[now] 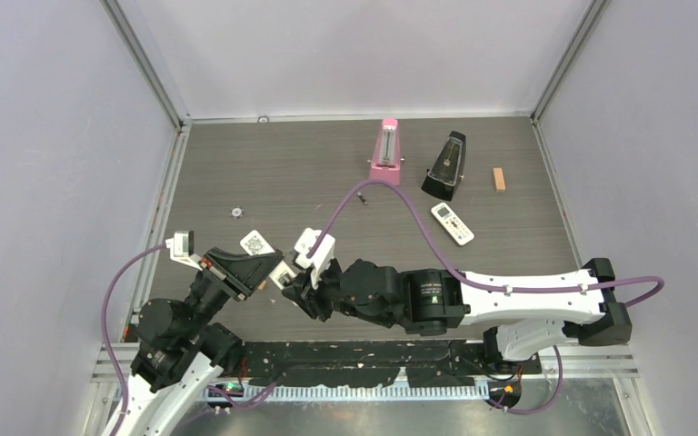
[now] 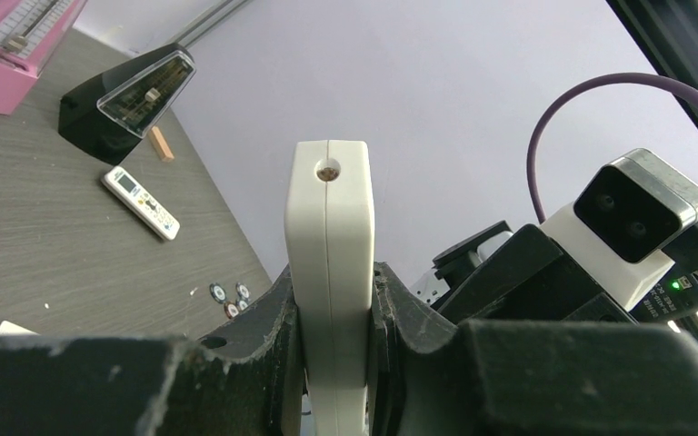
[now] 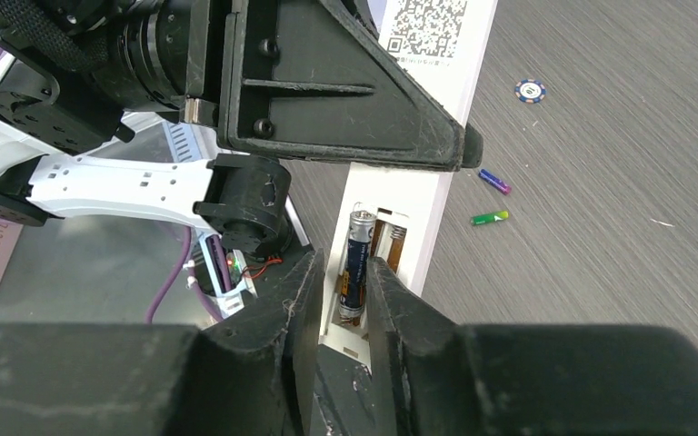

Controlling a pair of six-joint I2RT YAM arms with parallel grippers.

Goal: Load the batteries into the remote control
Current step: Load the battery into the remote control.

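My left gripper (image 1: 271, 272) is shut on the slim white remote control (image 2: 329, 227) and holds it above the table near the front edge. In the left wrist view (image 2: 332, 363) the jaws clamp its front and back faces. Its back faces my right wrist camera: a QR label (image 3: 427, 18) and an open battery bay (image 3: 391, 241). A dark battery (image 3: 357, 263) lies in the bay's left slot. My right gripper (image 3: 345, 272) straddles it, slightly open, with a strip of white wall showing beside the left finger. A purple battery (image 3: 493, 181) and a green battery (image 3: 490, 217) lie on the table.
A broader white remote (image 1: 452, 223), a black metronome (image 1: 445, 166), a pink metronome (image 1: 385, 150) and an orange block (image 1: 500, 179) stand at the back right. A poker chip (image 1: 235, 212) lies at the left. Several chips (image 2: 227, 295) show in the left wrist view.
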